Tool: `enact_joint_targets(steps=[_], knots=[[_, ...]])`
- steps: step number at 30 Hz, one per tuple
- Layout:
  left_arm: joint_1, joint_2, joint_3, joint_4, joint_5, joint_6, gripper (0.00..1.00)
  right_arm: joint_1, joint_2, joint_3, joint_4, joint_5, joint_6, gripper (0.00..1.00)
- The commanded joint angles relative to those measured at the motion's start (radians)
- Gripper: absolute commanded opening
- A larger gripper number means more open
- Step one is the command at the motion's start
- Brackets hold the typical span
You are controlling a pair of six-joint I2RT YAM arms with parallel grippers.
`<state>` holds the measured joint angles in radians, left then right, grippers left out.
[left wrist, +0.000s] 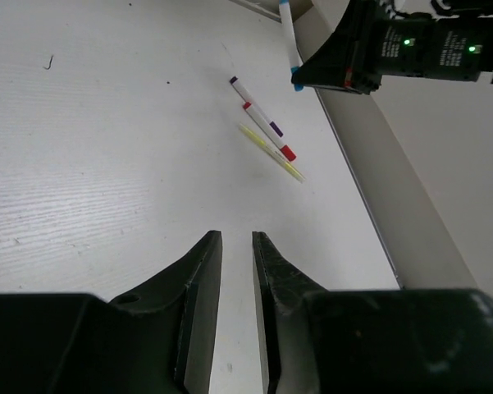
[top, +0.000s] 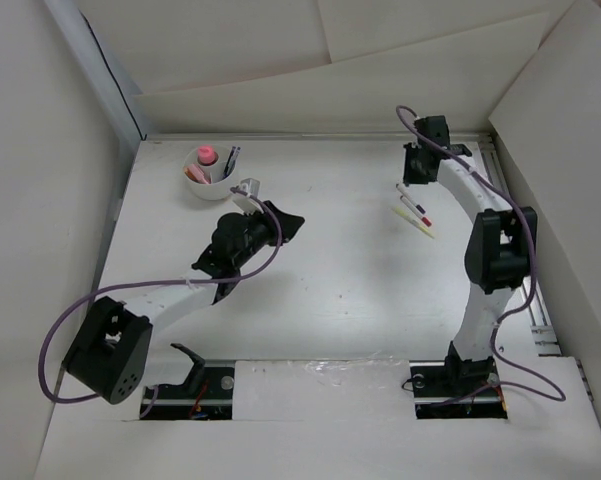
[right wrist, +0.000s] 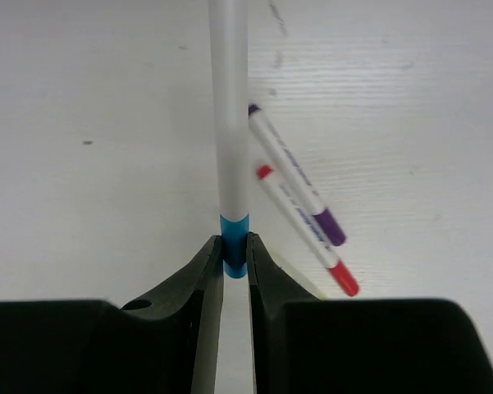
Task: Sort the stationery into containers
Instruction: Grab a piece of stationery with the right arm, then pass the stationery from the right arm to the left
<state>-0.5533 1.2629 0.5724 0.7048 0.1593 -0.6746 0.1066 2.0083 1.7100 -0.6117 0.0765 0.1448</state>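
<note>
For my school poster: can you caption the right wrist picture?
Right gripper pinches a white pen by its blue end, beside two markers on the table.

You have open bench [top: 360,300] through the middle and near side. Far right, three loose pens [top: 415,212] lie near the blue-tipped pen [right wrist: 230,123] in the right jaws; the white cup [top: 202,193] stands far left.

Robot lab; white panels [top: 230,40] around table [top: 330,290]
</note>
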Motion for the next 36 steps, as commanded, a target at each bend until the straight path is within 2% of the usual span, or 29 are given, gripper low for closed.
enact_joint_targets(steps=[1,8,12,22,29,36], knots=[[0.013,0.009,0.066,0.007,0.036,-0.003,0.19,0.067,-0.094,-0.083,0.119,-0.059,0.035,0.00],[0.041,0.098,0.150,-0.020,0.125,-0.051,0.39,0.228,-0.308,-0.360,0.311,-0.239,0.097,0.00],[0.041,0.122,0.216,-0.071,0.115,-0.051,0.44,0.315,-0.355,-0.469,0.412,-0.320,0.098,0.00],[0.041,0.240,0.466,-0.373,-0.021,0.055,0.42,0.398,-0.385,-0.507,0.495,-0.434,0.098,0.00],[0.062,0.352,0.581,-0.456,-0.020,0.046,0.42,0.407,-0.410,-0.526,0.495,-0.458,0.098,0.00],[0.073,0.414,0.635,-0.455,0.026,0.046,0.42,0.416,-0.410,-0.526,0.495,-0.468,0.088,0.00]])
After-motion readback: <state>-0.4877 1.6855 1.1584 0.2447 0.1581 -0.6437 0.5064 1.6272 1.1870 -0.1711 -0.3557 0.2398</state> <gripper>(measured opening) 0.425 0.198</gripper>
